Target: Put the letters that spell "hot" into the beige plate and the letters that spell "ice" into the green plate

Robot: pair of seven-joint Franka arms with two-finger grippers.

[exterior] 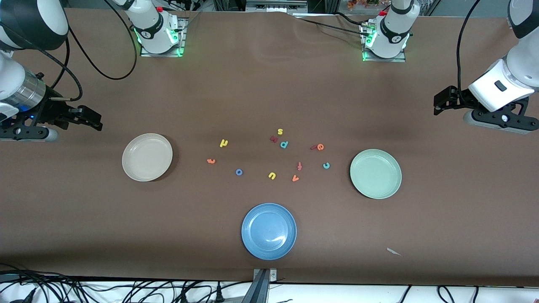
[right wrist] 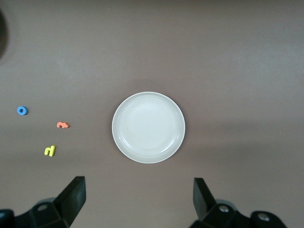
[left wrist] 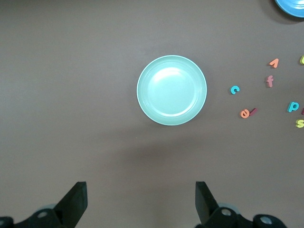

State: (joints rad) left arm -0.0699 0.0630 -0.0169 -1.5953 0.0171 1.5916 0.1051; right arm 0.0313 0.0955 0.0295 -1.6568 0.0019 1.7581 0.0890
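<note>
Nothing sorted yet: beige plate point(exterior: 147, 157), green plate point(exterior: 375, 173) and blue plate point(exterior: 268, 231) all hold nothing. Letters lie loose mid-desk between the plates: h point(exterior: 223, 143), o point(exterior: 238, 171) toward beige; t, e point(exterior: 320, 147), c point(exterior: 326, 166), dark red i point(exterior: 313, 147) toward green. Left gripper point(left wrist: 140, 202) and right gripper point(right wrist: 137, 199) wait high, fingers released. Advise descending vertically, straddling one tiny letter only

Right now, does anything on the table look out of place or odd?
One thing: a small pale scrap lies on the bare table nearer the front camera than the green plate, away from the letters; it looks like stray litter. All three plates sit flat and hold nothing.
</note>
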